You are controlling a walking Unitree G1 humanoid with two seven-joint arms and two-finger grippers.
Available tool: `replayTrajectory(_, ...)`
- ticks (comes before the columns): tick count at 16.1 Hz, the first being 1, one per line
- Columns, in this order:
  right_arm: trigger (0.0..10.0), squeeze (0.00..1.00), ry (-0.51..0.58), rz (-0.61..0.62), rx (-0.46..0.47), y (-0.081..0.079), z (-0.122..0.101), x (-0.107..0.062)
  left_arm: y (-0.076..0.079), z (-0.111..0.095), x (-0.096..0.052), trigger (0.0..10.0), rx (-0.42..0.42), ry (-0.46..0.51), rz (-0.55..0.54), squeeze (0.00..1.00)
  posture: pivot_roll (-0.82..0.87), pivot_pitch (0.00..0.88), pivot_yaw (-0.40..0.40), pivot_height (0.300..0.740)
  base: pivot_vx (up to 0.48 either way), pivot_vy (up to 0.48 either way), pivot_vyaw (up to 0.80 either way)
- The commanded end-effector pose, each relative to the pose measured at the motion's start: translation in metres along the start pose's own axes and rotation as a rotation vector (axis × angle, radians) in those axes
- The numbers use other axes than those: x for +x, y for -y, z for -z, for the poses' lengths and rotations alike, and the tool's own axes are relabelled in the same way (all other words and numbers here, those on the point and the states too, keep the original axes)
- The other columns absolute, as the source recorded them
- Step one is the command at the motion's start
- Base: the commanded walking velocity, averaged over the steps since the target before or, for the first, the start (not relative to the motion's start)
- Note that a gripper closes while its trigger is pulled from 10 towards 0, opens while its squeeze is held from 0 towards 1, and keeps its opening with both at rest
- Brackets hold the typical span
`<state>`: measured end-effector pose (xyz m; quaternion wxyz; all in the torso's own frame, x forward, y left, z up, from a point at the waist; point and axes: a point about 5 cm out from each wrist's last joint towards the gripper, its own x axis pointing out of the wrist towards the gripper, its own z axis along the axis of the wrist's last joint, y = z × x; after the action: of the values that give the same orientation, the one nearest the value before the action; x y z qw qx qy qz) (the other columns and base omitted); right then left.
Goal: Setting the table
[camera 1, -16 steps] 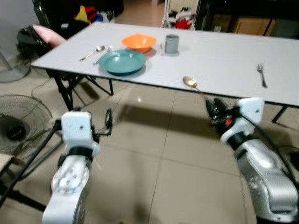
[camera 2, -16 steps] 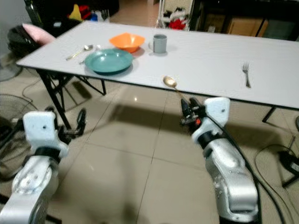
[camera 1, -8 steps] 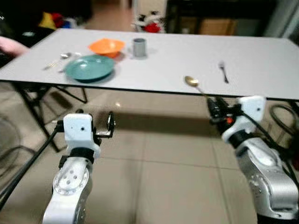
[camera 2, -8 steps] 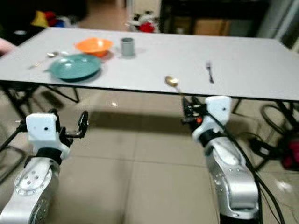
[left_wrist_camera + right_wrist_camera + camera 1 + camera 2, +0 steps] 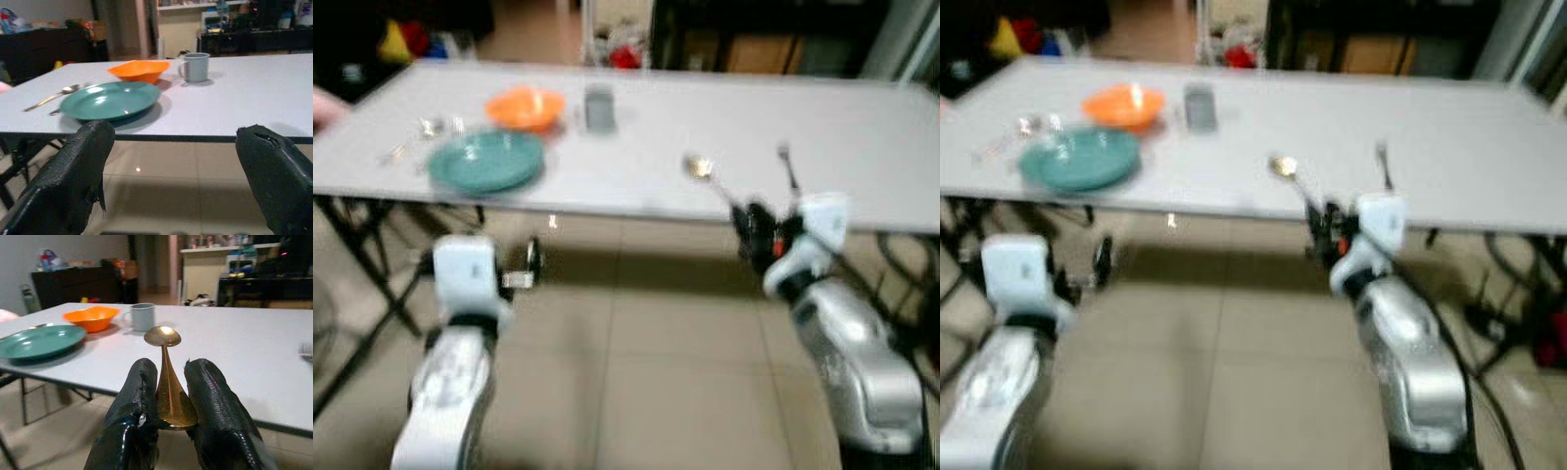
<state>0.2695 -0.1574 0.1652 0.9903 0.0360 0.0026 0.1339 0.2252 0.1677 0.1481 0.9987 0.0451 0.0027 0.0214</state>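
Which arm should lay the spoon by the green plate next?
Right: its claw already grips the gold spoon at the table edge. The left claw is open and empty.

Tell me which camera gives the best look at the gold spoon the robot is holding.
The right wrist view: the gold spoon sits sharp and close, pinched between the right gripper fingers, bowl up. Both eye views show it small and blurred above the table edge.

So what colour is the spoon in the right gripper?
Gold; the spoon shows best in the right wrist view, clamped by the right gripper.
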Motion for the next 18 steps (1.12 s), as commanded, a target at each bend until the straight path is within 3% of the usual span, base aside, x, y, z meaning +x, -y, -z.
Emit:
replayTrajectory(1,10.0,0.00,0.015,0.045,-0.019,0.011,-0.005,-0.002,0.008,-0.003,0.002,10.0,-0.003,0.014,0.039,0.00,-0.14,0.000,0.034,0.740,0.424,0.000,-0.80)
replayTrajectory(4,10.0,0.00,0.016,0.048,-0.022,0.013,-0.005,-0.001,0.008,-0.003,0.002,10.0,-0.006,0.015,0.040,0.00,-0.14,0.000,0.034,0.740,0.426,0.000,-0.80)
replayTrajectory(18,10.0,0.00,0.008,0.010,-0.094,0.020,-0.006,0.015,0.015,-0.002,0.001,10.0,-0.006,0.013,0.089,0.00,-0.13,0.005,0.038,0.740,0.421,0.000,0.00)
